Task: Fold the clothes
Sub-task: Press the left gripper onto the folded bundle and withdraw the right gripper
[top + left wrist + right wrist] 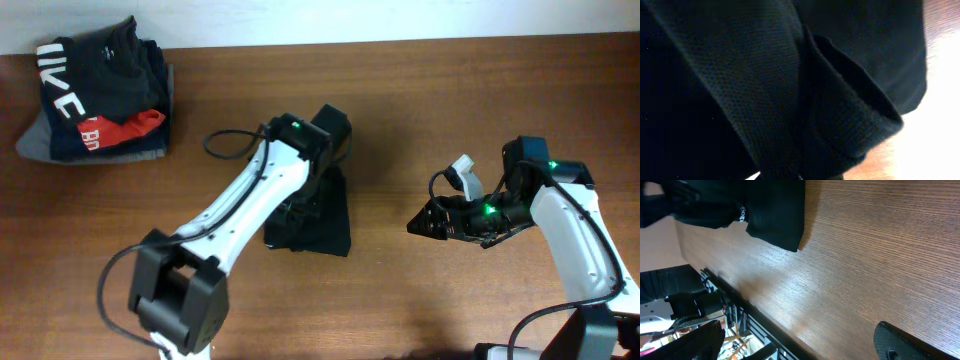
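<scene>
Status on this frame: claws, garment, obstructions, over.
Left claw shut on black garment, partly folded. Right claw open, empty, clear of it. Folded pile in far corner, no obstruction.

A black garment (330, 225), folded into a narrow, compact bundle, is lying near the middle of the brown wooden table (450, 100), its long side running from the far edge towards the near one. Up close, its soft, fine-knit fabric is bunching into thick layered folds, one rolled edge curling over the wood. Small white lettering (741, 214) is showing on one fold, just beside a squared corner that is resting flat.
</scene>
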Action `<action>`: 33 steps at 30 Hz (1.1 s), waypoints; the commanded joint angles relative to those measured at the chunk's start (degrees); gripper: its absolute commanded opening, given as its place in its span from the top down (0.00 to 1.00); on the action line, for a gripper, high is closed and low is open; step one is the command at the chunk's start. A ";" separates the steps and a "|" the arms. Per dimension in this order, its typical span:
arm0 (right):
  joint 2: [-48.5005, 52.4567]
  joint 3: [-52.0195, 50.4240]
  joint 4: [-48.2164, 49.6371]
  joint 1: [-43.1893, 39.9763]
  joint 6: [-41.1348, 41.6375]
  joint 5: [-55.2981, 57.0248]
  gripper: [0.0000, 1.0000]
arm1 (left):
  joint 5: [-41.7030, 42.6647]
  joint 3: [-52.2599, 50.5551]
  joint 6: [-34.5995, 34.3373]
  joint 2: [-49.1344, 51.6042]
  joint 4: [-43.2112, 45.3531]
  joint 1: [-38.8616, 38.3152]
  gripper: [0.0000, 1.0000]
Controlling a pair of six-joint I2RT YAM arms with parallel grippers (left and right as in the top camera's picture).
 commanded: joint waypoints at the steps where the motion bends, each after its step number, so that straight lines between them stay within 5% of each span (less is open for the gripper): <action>1: -0.81 -0.31 -0.24 -0.17 -0.15 0.07 0.00 | -0.44 0.87 0.07 2.56 -0.52 -0.63 0.92; 12: -0.81 -0.31 0.07 -0.17 -0.15 0.07 0.00 | 2.19 0.87 0.07 3.89 -0.42 -1.36 0.82; 17: -0.81 -0.31 0.07 -0.17 -0.15 0.07 0.00 | 7.76 0.90 0.11 3.89 1.92 -2.82 0.52; 26: -0.81 -0.31 0.33 -0.17 -0.15 0.09 0.00 | 8.92 3.34 0.09 3.76 3.30 -5.95 0.51; 33: -0.81 -0.31 0.48 -0.20 -0.17 0.11 0.01 | 8.83 15.04 0.09 2.99 -3.54 -5.99 0.51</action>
